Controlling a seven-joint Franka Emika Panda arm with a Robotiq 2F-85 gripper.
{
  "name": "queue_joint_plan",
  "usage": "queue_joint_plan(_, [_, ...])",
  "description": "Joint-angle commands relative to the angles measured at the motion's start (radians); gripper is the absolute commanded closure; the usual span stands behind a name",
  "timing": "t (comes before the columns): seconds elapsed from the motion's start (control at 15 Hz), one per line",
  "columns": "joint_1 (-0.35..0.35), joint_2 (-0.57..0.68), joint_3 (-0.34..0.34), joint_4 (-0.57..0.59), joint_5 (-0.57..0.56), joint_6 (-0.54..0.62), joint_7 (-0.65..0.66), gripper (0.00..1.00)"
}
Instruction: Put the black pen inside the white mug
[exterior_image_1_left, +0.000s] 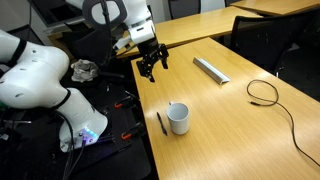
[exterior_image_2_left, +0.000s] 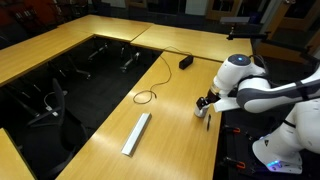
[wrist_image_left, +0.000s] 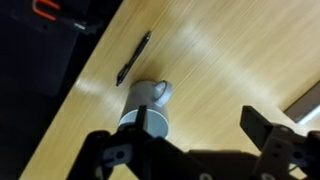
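Observation:
The white mug (exterior_image_1_left: 178, 118) stands upright on the wooden table near its edge on the robot's side. The black pen (exterior_image_1_left: 161, 123) lies flat on the table just beside the mug, toward that edge. My gripper (exterior_image_1_left: 152, 62) is open and empty, hanging above the table well away from both. In the wrist view the mug (wrist_image_left: 145, 112) sits ahead near one finger, with its handle to the right and the pen (wrist_image_left: 133, 57) lying beyond it. The open jaws (wrist_image_left: 190, 140) hold nothing. In an exterior view the gripper (exterior_image_2_left: 206, 103) shows dark below the arm; I can make out mug and pen there.
A flat grey bar (exterior_image_1_left: 210, 69) lies further along the table, also in an exterior view (exterior_image_2_left: 136, 133). A looped black cable (exterior_image_1_left: 265, 92) trails across the table towards a small black box (exterior_image_2_left: 186, 62). The table edge drops off beside the pen (wrist_image_left: 70, 90).

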Motion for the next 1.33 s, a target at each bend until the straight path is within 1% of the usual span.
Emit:
queue_joint_plan(0.0, [-0.062,0.098,0.045,0.001,-0.054,0.120,0.227,0.00])
queue_joint_plan(0.2, [-0.120,0.177,0.076,0.001,-0.192,0.159,0.461,0.00])
queue_joint_plan(0.33, [-0.120,0.228,0.060,0.001,-0.278,0.136,0.580,0.00])
queue_joint_plan(0.4, [-0.103,0.256,0.039,0.000,-0.300,0.126,0.615,0.00])
queue_joint_plan(0.53, [-0.057,0.316,-0.002,-0.001,-0.317,0.143,0.628,0.00])
queue_joint_plan(0.67, [-0.018,0.375,-0.040,-0.001,-0.301,0.150,0.629,0.00])
queue_joint_plan(0.87, [0.026,0.449,-0.104,0.001,-0.332,0.175,0.673,0.00])
queue_joint_plan(0.93, [0.041,0.475,-0.128,0.002,-0.338,0.197,0.658,0.00])
queue_joint_plan(1.07, [0.067,0.526,-0.178,0.004,-0.365,0.249,0.672,0.00])
queue_joint_plan(1.27, [0.114,0.614,-0.261,0.005,-0.357,0.345,0.659,0.00])
